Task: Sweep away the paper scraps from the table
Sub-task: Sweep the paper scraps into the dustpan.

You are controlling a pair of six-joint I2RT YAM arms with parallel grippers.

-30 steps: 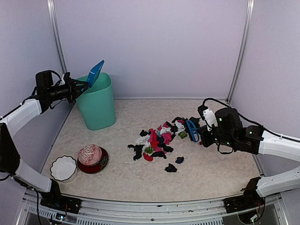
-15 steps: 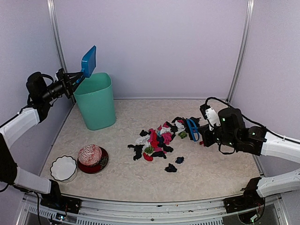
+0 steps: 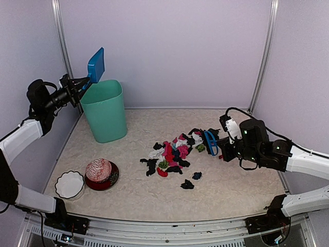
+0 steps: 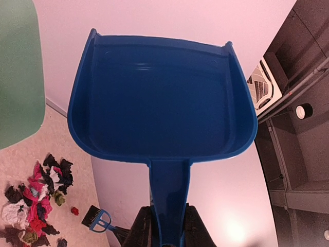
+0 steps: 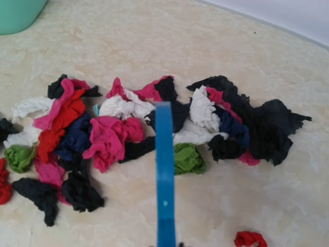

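The paper scraps (image 3: 175,152) lie in a loose pile, mostly black, pink, red and white, on the middle-right of the beige table (image 3: 231,190). My left gripper (image 3: 77,85) is shut on the handle of the blue dustpan (image 3: 96,65) and holds it tilted up in the air above the bin's left rim. In the left wrist view the dustpan (image 4: 159,98) looks empty, its handle between my fingers (image 4: 139,229). My right gripper (image 3: 222,146) is shut on the blue hand brush (image 3: 209,142) at the pile's right edge. The brush (image 5: 164,175) shows edge-on over the scraps (image 5: 118,134).
A teal bin (image 3: 105,110) stands at the back left. A white bowl (image 3: 69,184) and a red bowl holding a patterned ball (image 3: 101,172) sit at the front left. Stray scraps (image 3: 187,183) lie in front of the pile. Walls close the back and sides.
My left arm has lifted the dustpan up and to the left, away from the bin's mouth, and tipped it more upright. The right arm and brush have barely moved.
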